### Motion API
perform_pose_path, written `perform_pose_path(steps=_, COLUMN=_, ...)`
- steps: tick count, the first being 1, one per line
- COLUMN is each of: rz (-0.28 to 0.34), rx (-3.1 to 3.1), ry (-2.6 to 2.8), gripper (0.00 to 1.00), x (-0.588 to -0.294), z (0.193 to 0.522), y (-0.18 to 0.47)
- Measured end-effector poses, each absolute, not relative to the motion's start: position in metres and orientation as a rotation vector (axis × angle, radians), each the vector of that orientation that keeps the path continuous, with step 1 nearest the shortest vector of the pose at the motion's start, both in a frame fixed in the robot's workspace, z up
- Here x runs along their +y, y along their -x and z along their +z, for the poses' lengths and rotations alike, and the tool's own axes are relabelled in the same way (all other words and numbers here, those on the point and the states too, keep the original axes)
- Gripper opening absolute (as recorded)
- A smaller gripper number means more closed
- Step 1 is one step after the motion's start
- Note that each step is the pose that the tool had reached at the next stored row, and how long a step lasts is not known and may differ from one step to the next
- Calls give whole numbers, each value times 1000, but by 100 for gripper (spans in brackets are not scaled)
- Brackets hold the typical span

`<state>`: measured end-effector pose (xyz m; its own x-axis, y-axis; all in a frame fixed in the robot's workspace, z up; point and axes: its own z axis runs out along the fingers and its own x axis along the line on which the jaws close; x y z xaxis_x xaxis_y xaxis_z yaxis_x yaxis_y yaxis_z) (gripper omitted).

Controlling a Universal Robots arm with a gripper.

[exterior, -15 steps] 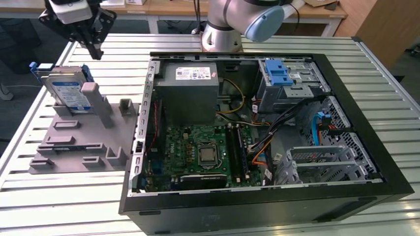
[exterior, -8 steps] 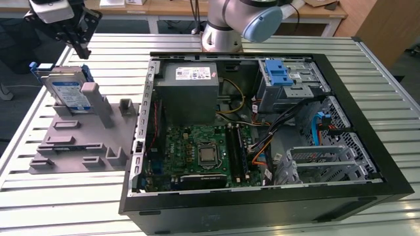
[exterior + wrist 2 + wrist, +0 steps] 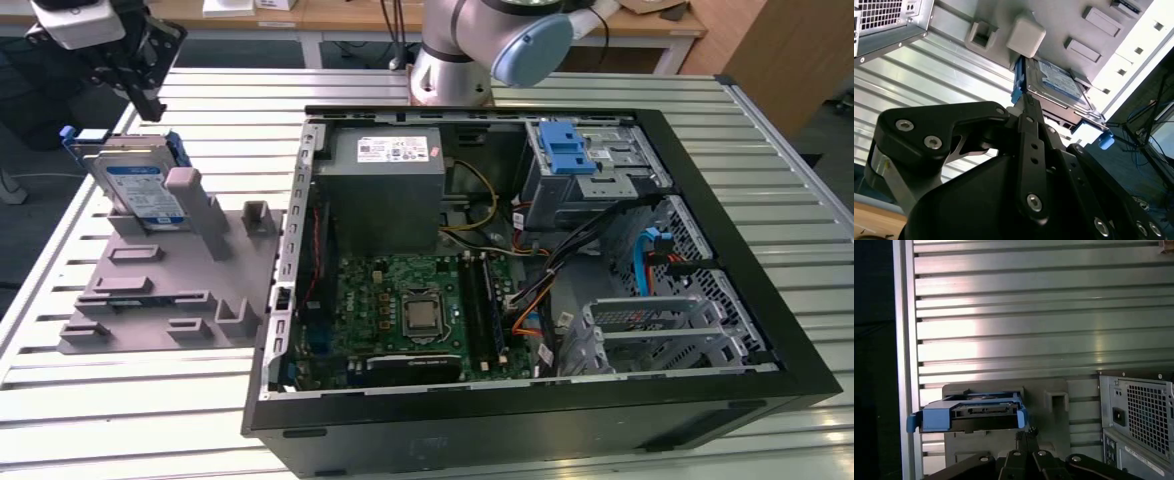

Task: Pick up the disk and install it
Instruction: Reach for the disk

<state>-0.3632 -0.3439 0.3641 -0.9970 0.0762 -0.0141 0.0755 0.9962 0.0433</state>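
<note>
The disk [image 3: 138, 190] stands on edge in a grey holder [image 3: 160, 290] on the table, at the exterior view's left. It is silver with a white-and-blue label and a blue carrier frame. My gripper [image 3: 147, 108] hangs just above and behind the disk, shut with nothing between its fingers and apart from the disk. In the second wrist view the gripper's tip [image 3: 1026, 100] sits close to the disk's [image 3: 1059, 80] blue edge. In the first wrist view the disk [image 3: 971, 412] lies just beyond the gripper's tip [image 3: 1026, 432].
An open black computer case [image 3: 747, 250] fills the middle and right of the slatted metal table [image 3: 134, 420]. Inside are a grey power supply [image 3: 384, 190], a green motherboard [image 3: 407, 310] and a metal drive bay with a blue latch [image 3: 567, 150]. The arm's base [image 3: 447, 70] stands behind the case.
</note>
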Motion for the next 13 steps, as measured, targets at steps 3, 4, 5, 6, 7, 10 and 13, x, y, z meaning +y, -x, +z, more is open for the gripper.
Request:
perform_pose_path(steps=3, rz=67, rx=3123, ry=-119, gripper=11, x=-344, z=364, y=363)
perform_pose_path(steps=4, rz=67, rx=3123, ry=-119, gripper=11, x=-344, z=364, y=363)
perform_pose_path(steps=5, rz=66, rx=3123, ry=-119, gripper=11, x=-344, z=364, y=363)
perform_pose_path(steps=6, rz=56, rx=3123, ry=-119, gripper=11, x=-344, z=364, y=364)
perform_pose_path(steps=7, rz=36, rx=3123, ry=-118, gripper=11, x=-344, z=364, y=364)
perform_pose_path(steps=10, rz=-14, rx=3122, ry=-114, gripper=11, x=-344, z=364, y=364)
perform_pose_path(steps=13, rz=-12, rx=3122, ry=-114, gripper=11, x=-344, z=363, y=371)
